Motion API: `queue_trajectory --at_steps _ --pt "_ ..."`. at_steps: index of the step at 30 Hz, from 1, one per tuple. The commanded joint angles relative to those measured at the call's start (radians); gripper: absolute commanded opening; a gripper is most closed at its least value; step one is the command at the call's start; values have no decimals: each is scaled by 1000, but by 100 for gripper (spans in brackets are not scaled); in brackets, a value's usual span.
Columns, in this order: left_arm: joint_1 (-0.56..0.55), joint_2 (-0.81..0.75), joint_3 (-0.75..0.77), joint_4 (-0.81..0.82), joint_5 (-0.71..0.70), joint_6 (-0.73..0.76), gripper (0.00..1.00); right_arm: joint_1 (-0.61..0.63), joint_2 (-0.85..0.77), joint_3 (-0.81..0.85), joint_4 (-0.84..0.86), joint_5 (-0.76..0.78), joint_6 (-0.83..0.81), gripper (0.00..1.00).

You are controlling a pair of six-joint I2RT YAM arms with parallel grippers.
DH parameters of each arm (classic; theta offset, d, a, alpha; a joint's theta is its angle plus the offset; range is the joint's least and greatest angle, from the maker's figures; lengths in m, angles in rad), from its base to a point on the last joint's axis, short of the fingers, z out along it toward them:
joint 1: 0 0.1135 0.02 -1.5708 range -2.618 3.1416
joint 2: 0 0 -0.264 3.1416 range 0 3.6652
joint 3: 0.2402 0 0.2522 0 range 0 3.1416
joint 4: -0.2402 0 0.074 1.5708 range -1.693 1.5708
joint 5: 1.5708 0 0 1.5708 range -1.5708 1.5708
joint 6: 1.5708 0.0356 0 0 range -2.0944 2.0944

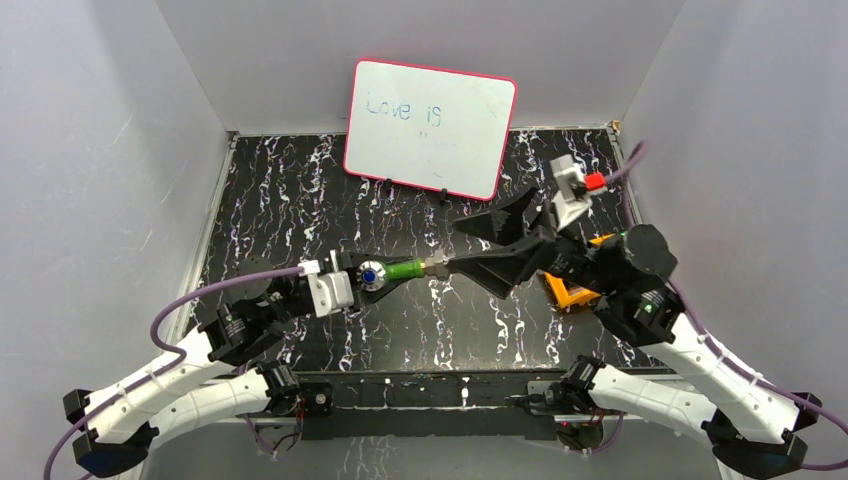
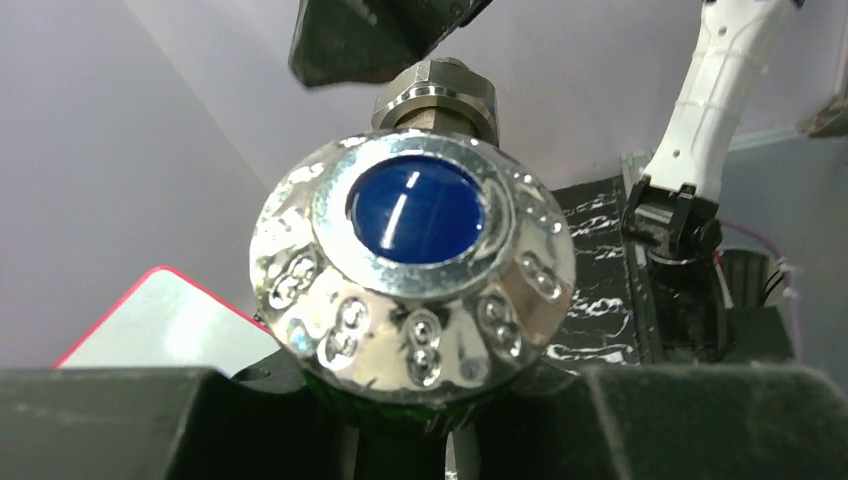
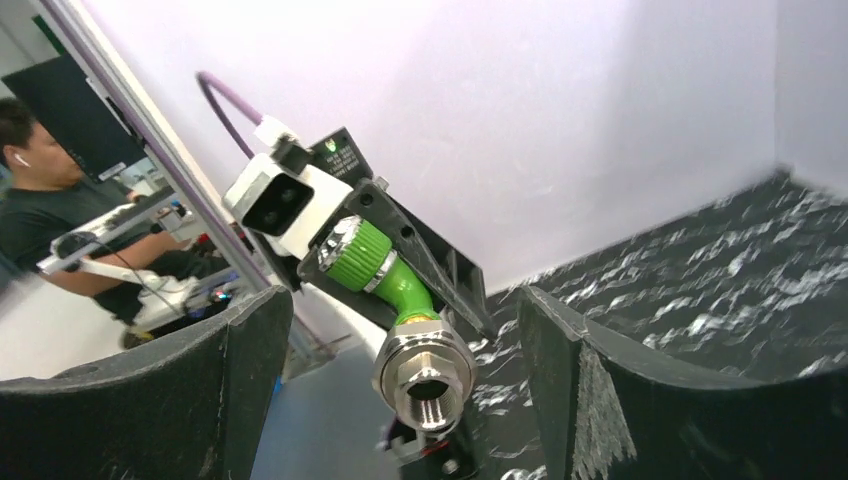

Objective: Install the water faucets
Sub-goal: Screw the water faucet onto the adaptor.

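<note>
The left arm [image 1: 170, 375] reaches forward and inward from its base, wrist high over the counter. The left tool [image 1: 360, 276] is clamped on the knob end of the green tap [image 1: 405, 269]. The right arm [image 1: 700, 355] bends back toward the middle. The right tool [image 1: 452, 246] is spread wide, its fingers [image 3: 150, 400] on either side of the tap's metal end, clear of it.

Pale walls [image 1: 100, 150], black marbled tabletop [image 1: 290, 210]
</note>
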Motion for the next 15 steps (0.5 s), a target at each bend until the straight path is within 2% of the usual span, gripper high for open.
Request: queue_trajectory --at_steps 1,4,9,15 --pt "-3 -42 18 115 -66 -193 0 2 -49 11 123 -24 -276 89" --pt "-3 -36 58 47 -99 -295 0 2 -63 32 57 -123 -461 87" --pt "-4 -30 87 -9 -81 -384 0 2 -84 39 -11 -264 -741 86" --pt "-3 -1 131 -68 -20 -485 0 3 -43 127 -225 -307 -1061 82"
